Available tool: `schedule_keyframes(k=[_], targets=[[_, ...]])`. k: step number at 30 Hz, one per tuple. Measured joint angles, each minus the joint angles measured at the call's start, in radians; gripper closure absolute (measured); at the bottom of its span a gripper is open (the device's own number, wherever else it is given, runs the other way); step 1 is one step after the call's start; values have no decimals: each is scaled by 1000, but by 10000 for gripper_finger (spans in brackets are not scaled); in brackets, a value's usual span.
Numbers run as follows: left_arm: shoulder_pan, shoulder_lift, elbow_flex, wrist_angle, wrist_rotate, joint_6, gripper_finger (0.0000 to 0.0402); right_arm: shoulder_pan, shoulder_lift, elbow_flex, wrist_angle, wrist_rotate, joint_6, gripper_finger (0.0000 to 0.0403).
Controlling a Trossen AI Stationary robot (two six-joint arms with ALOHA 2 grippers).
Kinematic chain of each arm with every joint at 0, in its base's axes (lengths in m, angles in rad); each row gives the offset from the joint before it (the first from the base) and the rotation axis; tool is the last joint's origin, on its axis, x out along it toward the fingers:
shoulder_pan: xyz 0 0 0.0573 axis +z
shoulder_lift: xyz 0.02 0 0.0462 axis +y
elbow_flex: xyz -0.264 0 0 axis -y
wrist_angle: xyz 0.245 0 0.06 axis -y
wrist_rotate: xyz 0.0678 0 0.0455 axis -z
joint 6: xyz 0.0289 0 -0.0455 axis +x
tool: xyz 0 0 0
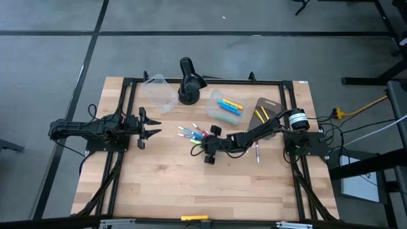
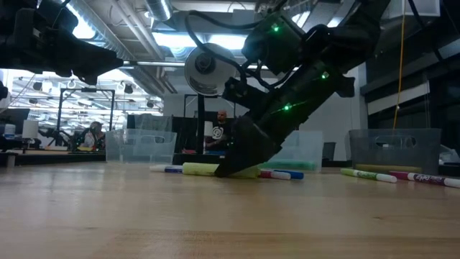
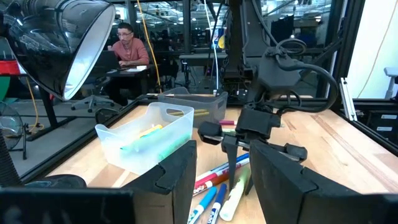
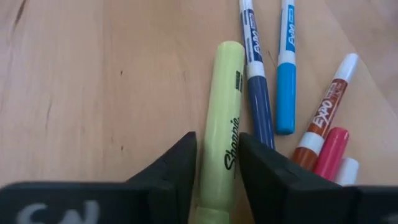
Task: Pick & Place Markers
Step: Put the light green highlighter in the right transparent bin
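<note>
The right gripper (image 1: 205,149) is down on the table (image 1: 165,191) at the marker pile (image 1: 194,133) near the middle, and the whole move turns on one alignment: a yellow highlighter (image 4: 221,130) lies flat with its long axis running straight out between the two fingers (image 4: 168,171), parallel to them, one finger on each side of its barrel. In the right wrist view both fingers sit against or just beside the barrel, with little or no gap showing, so they look about closed on it; whether the grip is firm I cannot tell. Just beside the highlighter, on one side only, lie a dark blue marker (image 4: 258,102) and a cyan marker (image 4: 286,74), roughly parallel to it, then an orange one (image 4: 323,121) and a pink one (image 4: 329,152) angled in; the other side is bare wood. The low view shows the highlighter on the table under the gripper, not lifted. The left gripper (image 1: 152,127) waits well apart at the table's left side, fingers apart and empty, so the right arm is far nearer. The tub (image 1: 226,108) holding markers stands beyond the pile.
</note>
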Motion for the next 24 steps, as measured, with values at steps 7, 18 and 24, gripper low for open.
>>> schedule_keyframes(k=[7,18,24], targets=[[0,0,0,0,0,0,258,0,1,0,-2,-2,12,335],[0,0,0,0,0,0,258,0,-15,-2,-19,22,-18,332],[0,0,0,0,0,0,258,-1,-17,23,-22,24,-54,330]])
